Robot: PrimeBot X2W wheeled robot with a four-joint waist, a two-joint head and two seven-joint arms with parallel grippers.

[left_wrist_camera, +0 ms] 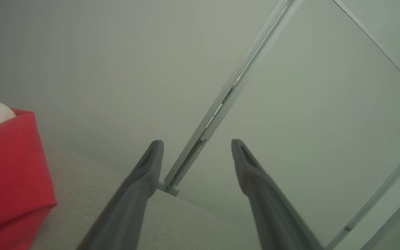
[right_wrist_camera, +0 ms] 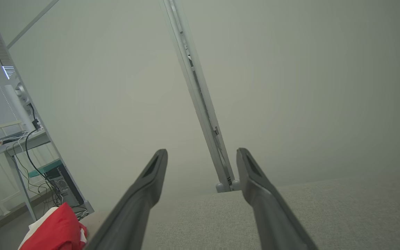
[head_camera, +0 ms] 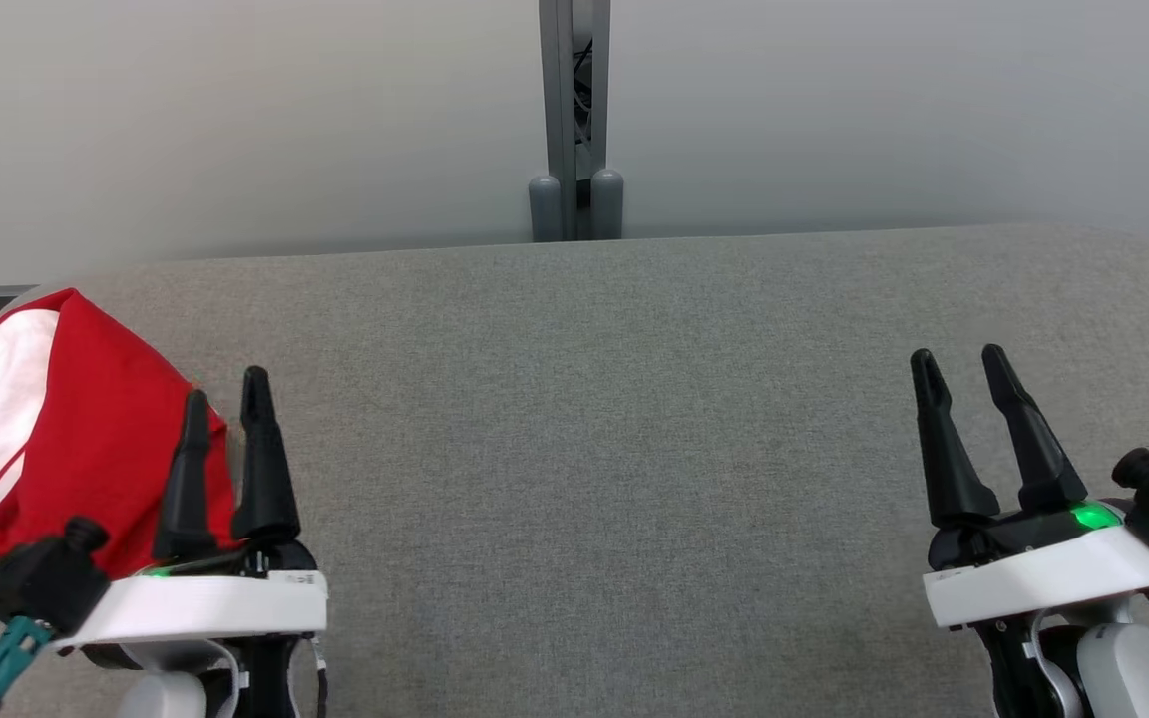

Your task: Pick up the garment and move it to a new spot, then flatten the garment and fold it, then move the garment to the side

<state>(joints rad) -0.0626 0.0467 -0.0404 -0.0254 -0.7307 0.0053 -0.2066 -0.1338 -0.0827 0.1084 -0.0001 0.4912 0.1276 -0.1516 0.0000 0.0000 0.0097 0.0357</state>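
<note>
The garment (head_camera: pixel 66 429) is red with white stripes and lies bunched at the far left edge of the grey table (head_camera: pixel 614 419). Its red cloth also fills the left side of the left wrist view (left_wrist_camera: pixel 9 173) and shows at the lower left of the right wrist view (right_wrist_camera: pixel 56 232). My left gripper (head_camera: pixel 226 389) hovers just right of the garment, open and empty, its left finger overlapping the cloth's edge in the head view. My right gripper (head_camera: pixel 957 357) stands open and empty over the table's right side, far from the garment.
A pale partition wall with a grey post (head_camera: pixel 574 120) runs behind the table's far edge. A desk with cables and a computer (right_wrist_camera: pixel 30 152) stands beyond the table's left end. Bare grey table surface lies between the two grippers.
</note>
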